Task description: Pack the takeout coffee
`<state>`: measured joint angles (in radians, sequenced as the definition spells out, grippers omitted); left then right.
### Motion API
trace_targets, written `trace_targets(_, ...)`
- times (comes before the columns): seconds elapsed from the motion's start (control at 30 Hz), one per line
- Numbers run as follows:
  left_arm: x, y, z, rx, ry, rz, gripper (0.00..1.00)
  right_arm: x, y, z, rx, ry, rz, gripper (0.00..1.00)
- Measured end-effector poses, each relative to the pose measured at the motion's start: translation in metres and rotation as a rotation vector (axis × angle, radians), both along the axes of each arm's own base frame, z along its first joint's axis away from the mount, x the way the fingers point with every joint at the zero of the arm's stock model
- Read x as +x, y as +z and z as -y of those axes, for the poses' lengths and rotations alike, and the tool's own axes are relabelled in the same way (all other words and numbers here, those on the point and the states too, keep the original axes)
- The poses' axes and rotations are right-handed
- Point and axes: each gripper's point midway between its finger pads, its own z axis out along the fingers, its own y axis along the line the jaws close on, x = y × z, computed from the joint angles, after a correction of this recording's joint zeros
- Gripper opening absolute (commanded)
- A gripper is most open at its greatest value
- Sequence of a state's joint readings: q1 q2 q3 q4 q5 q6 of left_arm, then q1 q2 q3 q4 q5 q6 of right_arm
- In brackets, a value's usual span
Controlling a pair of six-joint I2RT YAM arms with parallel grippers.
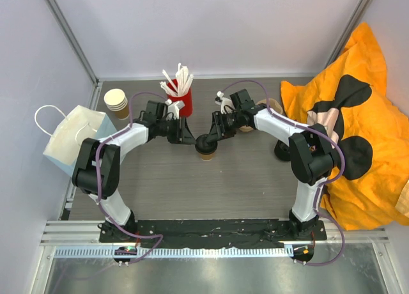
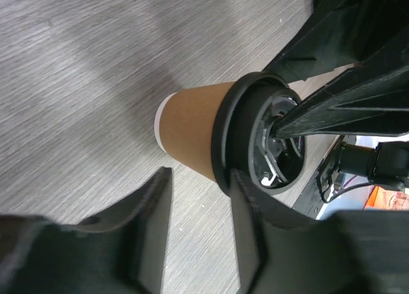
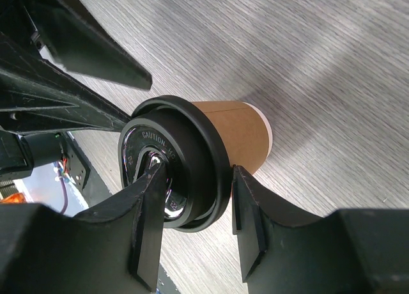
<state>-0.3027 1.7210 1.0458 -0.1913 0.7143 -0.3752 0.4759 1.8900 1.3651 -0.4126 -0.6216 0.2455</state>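
The takeout coffee [image 1: 204, 156] is a tan kraft cup with a black lid [image 1: 204, 142], standing mid-table between both arms. My right gripper [image 3: 195, 176] is shut on the lid [image 3: 172, 153]: one finger lies on the lid's top and the other sits outside the rim, against the cup wall [image 3: 236, 134]. My left gripper [image 2: 198, 176] comes in from the other side. It is partly open with only table between its fingers, and its right fingertip [image 2: 246, 185] touches the lid rim [image 2: 223, 134]. The cup's brown side [image 2: 192, 134] lies just beyond the fingertips.
A red cup of white sticks [image 1: 181, 99] stands behind the left arm. A stack of kraft cups [image 1: 116, 101] and a white paper bag [image 1: 73, 137] are at the left. An orange cloth [image 1: 358, 128] covers the right side. The right arm's fingers [image 2: 345, 83] crowd the lid.
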Motion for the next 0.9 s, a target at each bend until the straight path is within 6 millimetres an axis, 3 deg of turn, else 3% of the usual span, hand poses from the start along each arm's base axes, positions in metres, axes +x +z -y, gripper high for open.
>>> trace_targets(0.17, -0.001, 0.003, 0.005, 0.028, -0.024, 0.015, 0.31, 0.0, 0.0, 0.0, -0.004, 0.003, 0.004, 0.42)
trace_targets(0.33, 0.0, 0.001, 0.008, 0.062, -0.039, 0.013, 0.31, 0.0, -0.001, 0.0, -0.014, 0.004, 0.01, 0.42)
trace_targets(0.63, 0.005, 0.001, 0.0, 0.121, -0.032, 0.035, 0.62, -0.001, 0.002, 0.0, -0.021, 0.018, 0.017, 0.43)
trace_targets(0.9, 0.005, 0.001, -0.008, 0.166, -0.038, 0.03, 0.73, -0.003, 0.005, -0.002, -0.031, 0.047, 0.03, 0.47)
